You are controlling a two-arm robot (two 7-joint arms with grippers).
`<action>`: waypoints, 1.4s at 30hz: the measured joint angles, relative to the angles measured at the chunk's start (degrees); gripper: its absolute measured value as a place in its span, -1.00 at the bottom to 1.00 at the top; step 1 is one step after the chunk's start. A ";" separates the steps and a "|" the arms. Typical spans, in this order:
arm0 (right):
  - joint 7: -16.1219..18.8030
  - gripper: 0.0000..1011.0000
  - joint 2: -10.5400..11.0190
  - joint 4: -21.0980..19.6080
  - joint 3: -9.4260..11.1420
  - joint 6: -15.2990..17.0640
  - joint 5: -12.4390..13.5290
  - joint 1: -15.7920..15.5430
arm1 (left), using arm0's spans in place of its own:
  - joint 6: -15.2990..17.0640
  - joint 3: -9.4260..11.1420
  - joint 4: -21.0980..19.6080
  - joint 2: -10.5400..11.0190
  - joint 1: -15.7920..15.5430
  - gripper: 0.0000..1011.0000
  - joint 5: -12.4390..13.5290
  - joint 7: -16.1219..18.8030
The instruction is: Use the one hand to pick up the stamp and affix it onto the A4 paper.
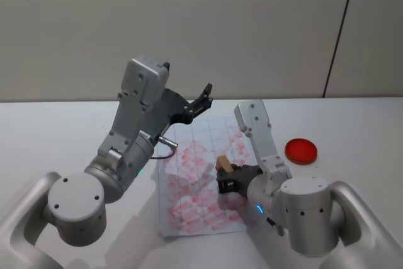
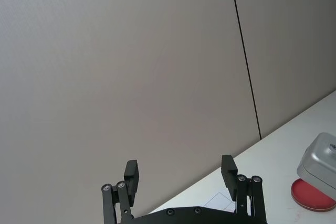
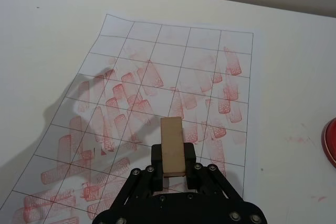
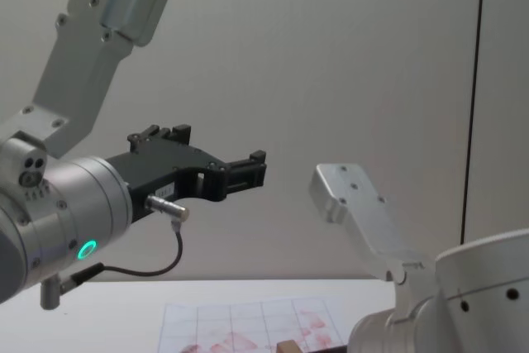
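My right gripper (image 1: 225, 177) is shut on the stamp (image 1: 223, 163), a small tan wooden block that sticks out past the black fingers (image 3: 156, 157). In the right wrist view the stamp (image 3: 172, 145) is held over the A4 paper (image 3: 157, 77), a white gridded sheet covered in red ink marks. I cannot tell whether the stamp touches the sheet. The paper (image 1: 189, 174) lies on the white table between my two arms. My left gripper (image 1: 204, 96) is raised high above the paper's far edge and is open, holding nothing (image 2: 179, 174).
A round red ink pad (image 1: 301, 150) sits on the table to the right of the paper, close to my right arm. The table (image 1: 50, 130) is white, with a plain wall behind it.
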 joint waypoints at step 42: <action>-4.03 -0.56 2.29 -13.31 3.40 -2.52 0.69 -3.58 | 0.00 0.00 0.00 0.00 0.00 0.98 0.00 0.01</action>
